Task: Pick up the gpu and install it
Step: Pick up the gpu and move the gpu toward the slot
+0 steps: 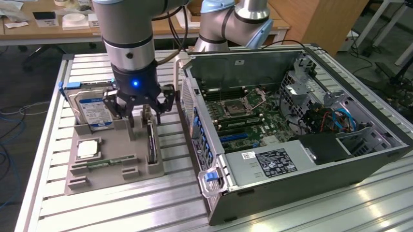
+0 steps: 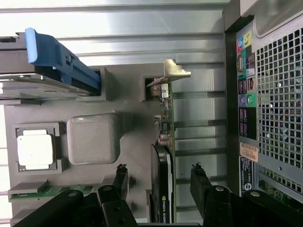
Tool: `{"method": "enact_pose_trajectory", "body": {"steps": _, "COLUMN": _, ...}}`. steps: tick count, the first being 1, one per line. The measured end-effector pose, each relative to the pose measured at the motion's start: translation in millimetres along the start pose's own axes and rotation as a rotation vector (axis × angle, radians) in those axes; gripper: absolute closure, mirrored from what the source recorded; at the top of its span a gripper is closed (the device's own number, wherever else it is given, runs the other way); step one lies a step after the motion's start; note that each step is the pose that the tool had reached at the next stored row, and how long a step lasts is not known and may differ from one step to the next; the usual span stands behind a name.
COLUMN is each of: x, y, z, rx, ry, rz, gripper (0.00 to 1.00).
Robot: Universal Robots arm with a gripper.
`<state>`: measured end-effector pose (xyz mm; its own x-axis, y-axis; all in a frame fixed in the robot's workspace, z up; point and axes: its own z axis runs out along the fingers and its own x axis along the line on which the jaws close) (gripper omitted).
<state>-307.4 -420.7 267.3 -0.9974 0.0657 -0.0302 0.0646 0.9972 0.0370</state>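
The gpu [image 1: 151,143] is a thin dark card standing on edge in a slot of the grey parts holder [image 1: 103,180], on the side nearest the computer case. In the wrist view the gpu [image 2: 163,161] shows edge-on, its metal bracket [image 2: 174,72] at the far end. My gripper [image 1: 147,112] hangs just above the card's NVIDIA-labelled end. It is open, and in the wrist view the gripper [image 2: 159,180] has one finger [image 2: 120,176] on each side of the card, both apart from it.
The holder also carries a silver blue-labelled hard drive [image 1: 94,110], a square processor [image 1: 88,149] and a green memory stick [image 1: 107,163]. The open computer case [image 1: 361,166] lies close on the exterior view's right, motherboard [image 1: 242,113] exposed. A second arm [image 1: 232,24] stands behind.
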Motion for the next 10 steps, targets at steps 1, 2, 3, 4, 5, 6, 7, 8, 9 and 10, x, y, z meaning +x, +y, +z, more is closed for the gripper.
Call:
{"method": "enact_pose_trajectory", "body": {"steps": 1, "x": 0.0, "y": 0.0, "z": 0.6, "rx": -0.0001, "ry": -0.0002, "rz": 0.000, "gripper": 0.35}}
{"method": "enact_pose_trajectory", "body": {"steps": 2, "x": 0.1, "y": 0.0, "z": 1.3, "rx": -0.0001, "ry": -0.0004, "rz": 0.000, "gripper": 0.35}}
{"method": "enact_pose_trajectory", "body": {"steps": 3, "x": 0.0, "y": -0.1, "z": 1.9, "rx": 0.0000, "ry": -0.0005, "rz": 0.000, "gripper": 0.35}}
{"method": "enact_pose_trajectory", "body": {"steps": 4, "x": 0.1, "y": -0.1, "z": 2.6, "rx": 0.0000, "ry": -0.0006, "rz": 0.000, "gripper": 0.35}}
{"method": "enact_pose_trajectory", "body": {"steps": 5, "x": 0.1, "y": -0.1, "z": 3.0, "rx": 0.0000, "ry": -0.0006, "rz": 0.000, "gripper": 0.35}}
{"method": "enact_pose_trajectory", "body": {"steps": 6, "x": 0.1, "y": -0.1, "z": 3.5, "rx": 0.0000, "ry": -0.0006, "rz": 0.000, "gripper": 0.35}}
{"method": "enact_pose_trajectory", "body": {"steps": 7, "x": 0.1, "y": -0.2, "z": 3.8, "rx": 0.0001, "ry": -0.0005, "rz": 0.000, "gripper": 0.35}}
{"method": "enact_pose_trajectory", "body": {"steps": 8, "x": 0.2, "y": -0.4, "z": 4.3, "rx": -0.0005, "ry": -0.0008, "rz": 0.000, "gripper": 0.35}}
{"method": "enact_pose_trajectory", "body": {"steps": 9, "x": 0.1, "y": -1.1, "z": 4.8, "rx": -0.0013, "ry": -0.0020, "rz": 0.000, "gripper": 0.35}}
{"method": "enact_pose_trajectory", "body": {"steps": 10, "x": 0.1, "y": -2.4, "z": 5.4, "rx": -0.0017, "ry": -0.0036, "rz": 0.000, "gripper": 0.35}}
